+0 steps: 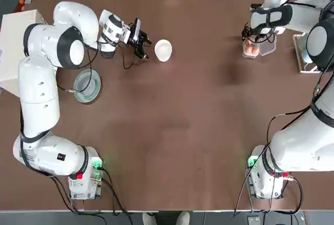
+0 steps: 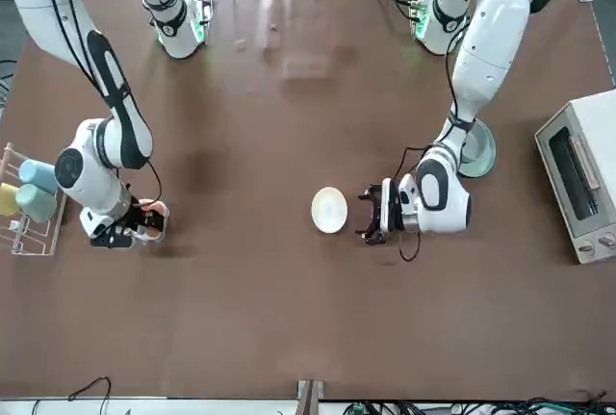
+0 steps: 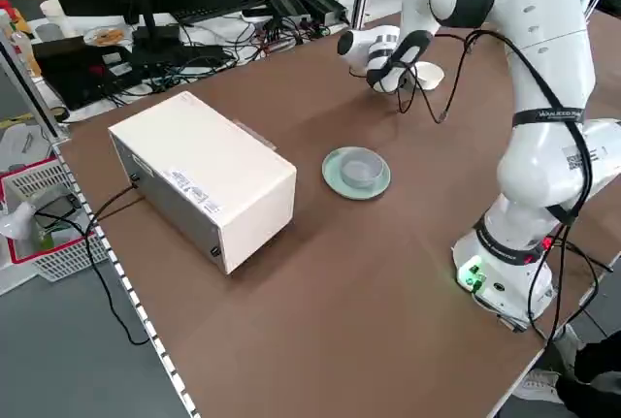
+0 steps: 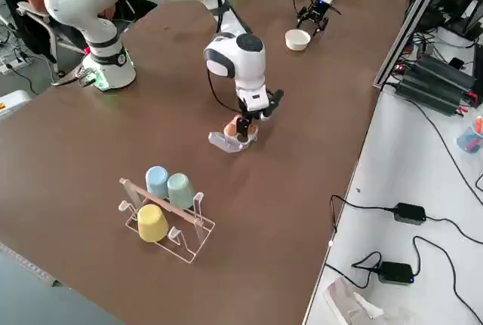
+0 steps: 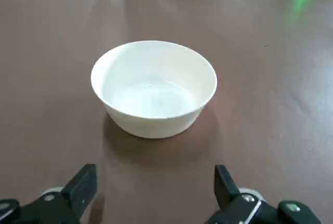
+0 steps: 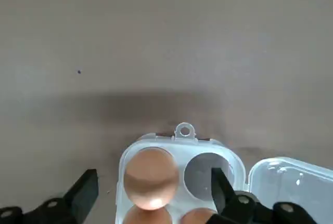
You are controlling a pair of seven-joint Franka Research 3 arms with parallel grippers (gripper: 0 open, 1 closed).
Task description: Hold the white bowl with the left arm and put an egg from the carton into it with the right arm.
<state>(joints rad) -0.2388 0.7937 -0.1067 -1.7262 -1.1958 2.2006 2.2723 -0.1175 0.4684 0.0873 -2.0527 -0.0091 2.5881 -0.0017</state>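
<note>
From the top, the white bowl (image 1: 163,50) sits near the table's far edge, left gripper (image 1: 142,47) just beside it, spread wide and empty. It should close on the rim squarely. Right wrist view: right gripper (image 6: 151,203) hangs open over the carton (image 6: 179,182), probably touching nothing; center on one egg (image 6: 151,177) first.

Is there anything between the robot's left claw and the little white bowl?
No. In the left wrist view, only bare table lies between the open left gripper and the white bowl.
</note>
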